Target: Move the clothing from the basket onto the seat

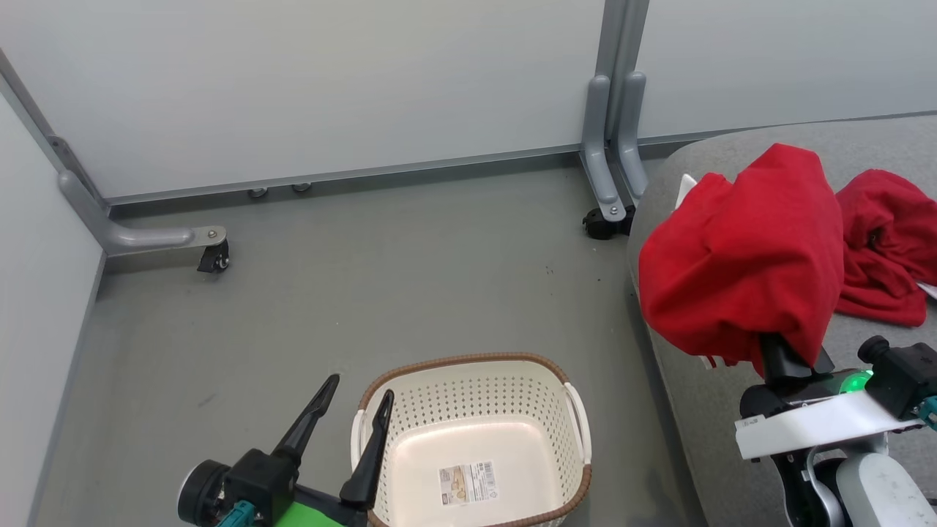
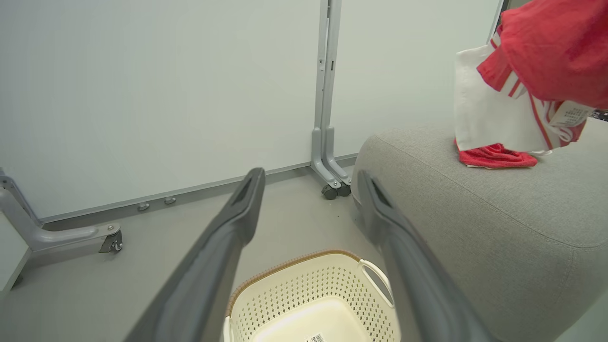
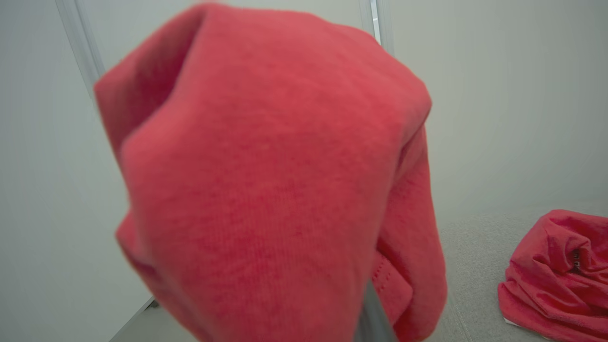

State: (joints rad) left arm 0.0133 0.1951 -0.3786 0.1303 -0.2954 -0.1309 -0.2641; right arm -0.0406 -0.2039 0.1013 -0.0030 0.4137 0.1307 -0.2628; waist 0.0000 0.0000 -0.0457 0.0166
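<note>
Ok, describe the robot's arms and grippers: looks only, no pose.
The left gripper has two long, tapering dark jaws on a black body, with a bright green panel and teal fitting behind. The right gripper has a black base, white bracket, lit green lamp, black camera block and pale forearm.

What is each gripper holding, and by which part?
The right gripper is shut on a red garment draped over its fingers; the gripped part is hidden by the fabric. The left gripper is open and holds nothing.
</note>
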